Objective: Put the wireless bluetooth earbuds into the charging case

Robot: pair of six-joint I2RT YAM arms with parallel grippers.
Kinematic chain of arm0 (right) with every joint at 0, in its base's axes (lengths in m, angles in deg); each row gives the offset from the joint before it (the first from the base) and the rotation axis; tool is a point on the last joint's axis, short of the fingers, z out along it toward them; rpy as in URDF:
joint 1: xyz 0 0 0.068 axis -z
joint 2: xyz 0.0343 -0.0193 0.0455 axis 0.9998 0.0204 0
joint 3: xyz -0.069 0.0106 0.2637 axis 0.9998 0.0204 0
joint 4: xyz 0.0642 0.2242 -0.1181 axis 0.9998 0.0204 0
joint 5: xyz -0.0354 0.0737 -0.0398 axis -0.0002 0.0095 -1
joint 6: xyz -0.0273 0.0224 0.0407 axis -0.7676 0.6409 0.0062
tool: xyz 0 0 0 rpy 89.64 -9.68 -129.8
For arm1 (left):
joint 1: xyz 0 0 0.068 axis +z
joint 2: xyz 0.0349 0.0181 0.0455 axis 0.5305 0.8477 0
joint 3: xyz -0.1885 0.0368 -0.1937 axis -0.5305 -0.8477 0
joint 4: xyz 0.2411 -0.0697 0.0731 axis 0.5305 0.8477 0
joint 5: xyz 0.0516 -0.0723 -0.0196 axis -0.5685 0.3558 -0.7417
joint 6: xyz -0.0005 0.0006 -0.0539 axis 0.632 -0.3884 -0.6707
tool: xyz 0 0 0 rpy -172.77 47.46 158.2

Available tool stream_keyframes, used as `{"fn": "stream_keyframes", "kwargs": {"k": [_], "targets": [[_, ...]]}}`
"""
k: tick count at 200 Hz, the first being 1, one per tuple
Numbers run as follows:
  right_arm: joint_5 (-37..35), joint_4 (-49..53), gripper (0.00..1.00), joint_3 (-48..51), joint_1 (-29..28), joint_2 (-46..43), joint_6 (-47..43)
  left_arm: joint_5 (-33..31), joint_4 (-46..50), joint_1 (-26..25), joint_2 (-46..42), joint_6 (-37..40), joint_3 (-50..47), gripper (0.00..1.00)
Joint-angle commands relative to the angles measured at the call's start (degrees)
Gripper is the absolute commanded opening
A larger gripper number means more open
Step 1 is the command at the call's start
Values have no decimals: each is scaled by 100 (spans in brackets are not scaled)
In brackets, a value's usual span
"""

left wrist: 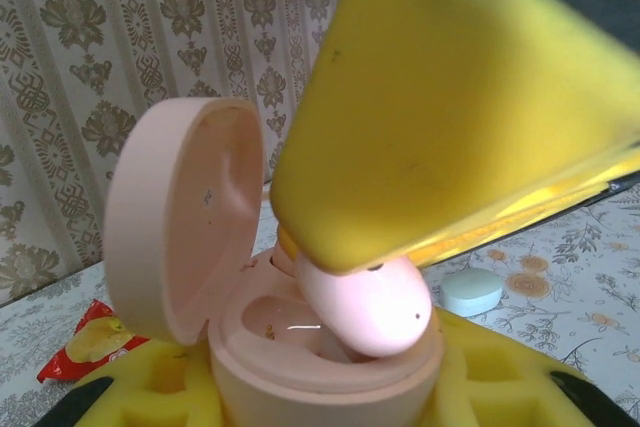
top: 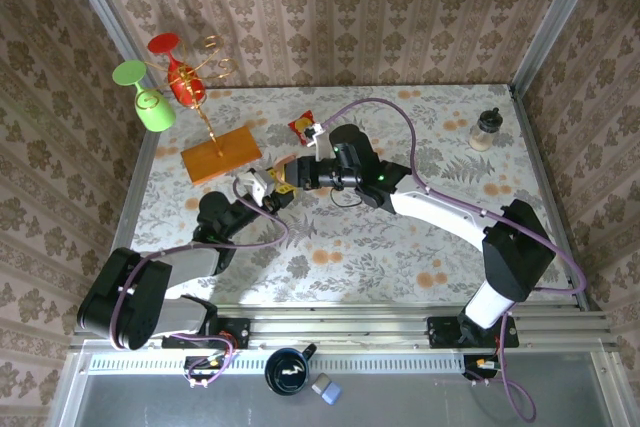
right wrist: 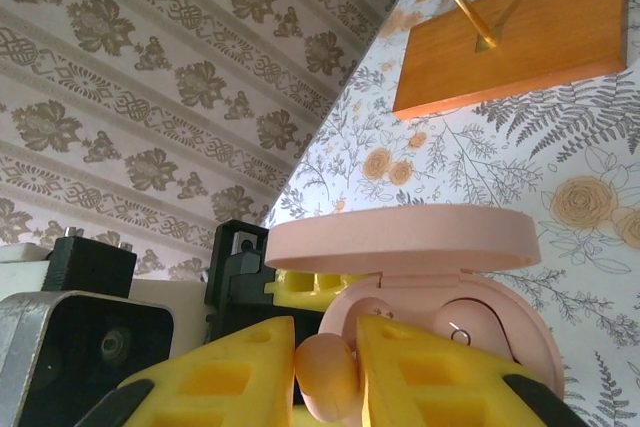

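The pink charging case [left wrist: 300,367] stands with its lid [left wrist: 180,237] swung open, and my left gripper [left wrist: 320,387] is shut on its base between yellow padded fingers [left wrist: 500,372]. In the top view the case [top: 262,187] sits mid-table where both grippers meet. My right gripper [right wrist: 325,347] is shut on a pink earbud [right wrist: 325,372] and holds it at the case's rim. From the left wrist, that earbud [left wrist: 365,302] sticks out under the right gripper's yellow finger [left wrist: 450,97], its tip over the case's front slot. Another earbud [right wrist: 465,332] sits in the case [right wrist: 400,237].
A wooden board [top: 221,153] with a gold stand lies behind the grippers, with a green glass [top: 150,102] and a red glass [top: 180,72] at its far end. A red-and-yellow snack packet [top: 301,127] lies nearby. A small jar [top: 486,129] stands far right. A pale blue-green case [left wrist: 472,290] rests on the table.
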Motion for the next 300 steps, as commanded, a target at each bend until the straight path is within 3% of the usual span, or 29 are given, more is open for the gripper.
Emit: {"fn": "stream_keyframes", "kwargs": {"k": [1, 97, 136, 220, 300], "targets": [[-408, 651, 28, -171, -40, 250, 14, 47, -538, -32, -177, 102, 89, 26], [-668, 835, 36, -273, -42, -28, -212, 18, -505, -6, -274, 111, 27, 26], [-422, 542, 42, -78, -46, -336, -386, 25, -505, 36, -221, 129, 1, 26], [-645, 290, 44, 405, -117, -1141, -646, 397, -286, 214, -392, 542, -288, 26], [-447, 1037, 45, -814, -110, -251, -956, 414, 432, 223, -701, 1044, -358, 26]]}}
